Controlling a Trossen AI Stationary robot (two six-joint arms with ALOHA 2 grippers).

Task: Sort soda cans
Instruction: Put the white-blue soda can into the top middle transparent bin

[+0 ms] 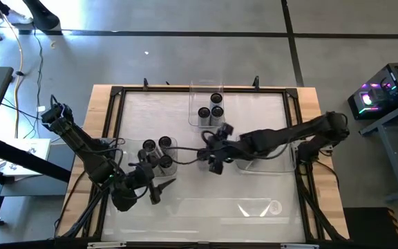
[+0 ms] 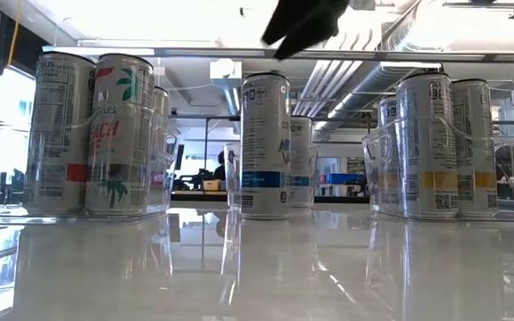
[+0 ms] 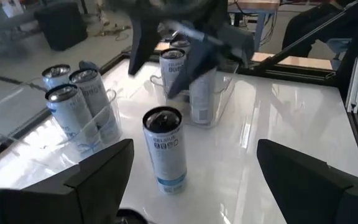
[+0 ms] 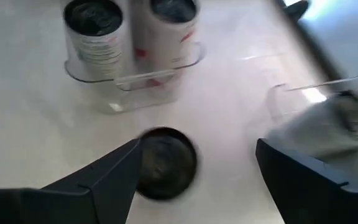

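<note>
1. The soda cans (image 2: 265, 147) are silvery-white; the centre one carries a blue band.
2. The left can (image 2: 120, 134) shows red lettering and green palms.
3. The right cans (image 2: 427, 145) wear yellow bands.
4. The counter (image 1: 185, 207) is glossy white, wood-edged.

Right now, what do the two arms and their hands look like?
Both arms are matte black, jointed segments with black cables trailing along them. The left hand ends in two pointed dark fingers; the right hand is a bulky black cluster. In the wrist views the fingers are flat, wedge-shaped and unmarked.

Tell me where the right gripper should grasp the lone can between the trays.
Grip the lone can by its upper side wall, from straight above: it stands upright, clear of the trays, with the right gripper open over its round top.
</note>
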